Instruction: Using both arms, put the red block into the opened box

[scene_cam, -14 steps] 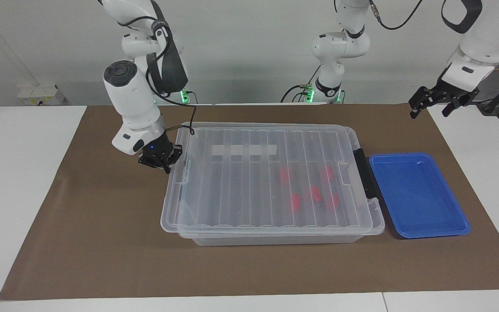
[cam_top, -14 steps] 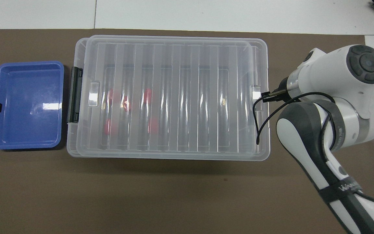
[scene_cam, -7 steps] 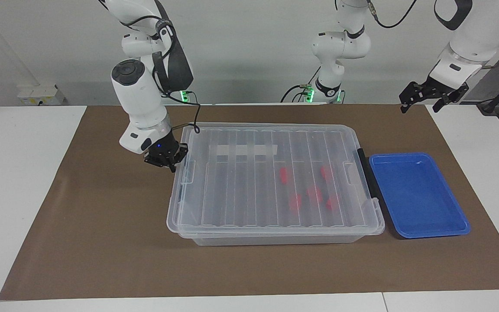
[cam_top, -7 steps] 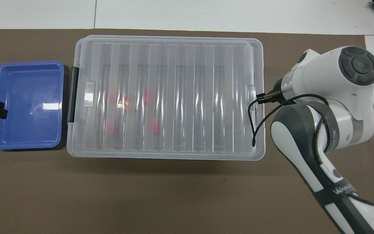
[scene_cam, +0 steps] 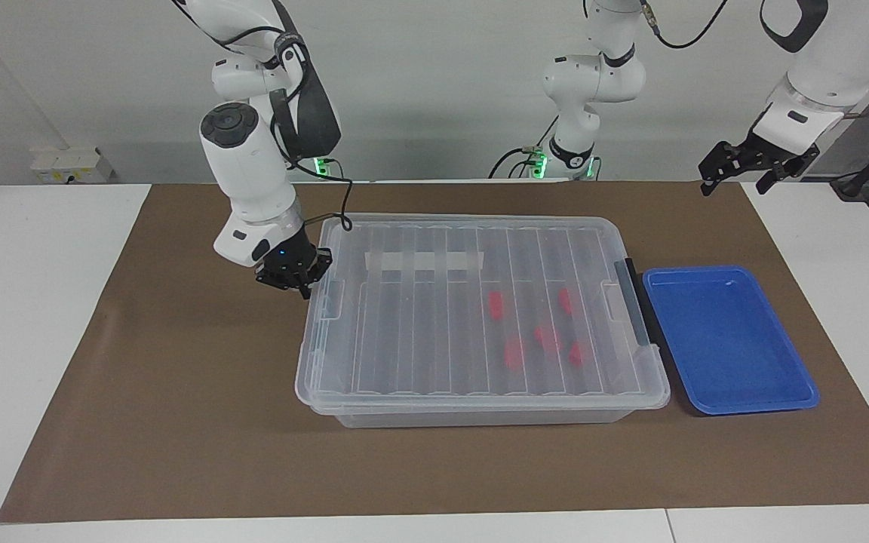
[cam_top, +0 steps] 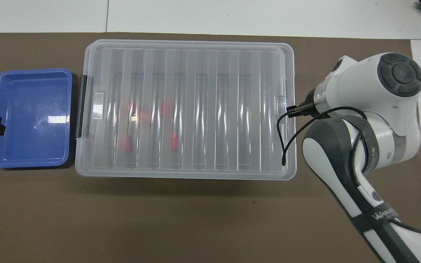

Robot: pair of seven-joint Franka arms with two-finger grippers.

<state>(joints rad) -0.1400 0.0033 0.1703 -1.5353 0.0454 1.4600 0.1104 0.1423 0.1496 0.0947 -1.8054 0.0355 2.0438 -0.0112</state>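
Starting at the right arm's end of the table, we note the right gripper (scene_cam: 295, 273) low over the brown mat (scene_cam: 178, 392), just beside the end edge of the ribbed lid (scene_cam: 419, 332). Its fingers are closed together with nothing between them. We cannot tell whether it touches the lid. Next comes the clear box (scene_cam: 480, 415) at mid-table, with the lid lying flat on top and covering it. A strip of white tape (scene_cam: 423, 261) shows through the lid on the side nearer to the robots. Five red blocks (scene_cam: 495, 304) lie inside the box under the lid, loosely grouped toward the left arm's end and apart from one another. The box's black handle (scene_cam: 634, 302) sits on that same end. Just beside the handle, a blue tray (scene_cam: 781, 403) rests on the mat. Last, the left gripper (scene_cam: 736, 170) hangs high in the air over the tray's outer side at the left arm's end. Its fingers are spread apart and it grips nothing. This arm waits.
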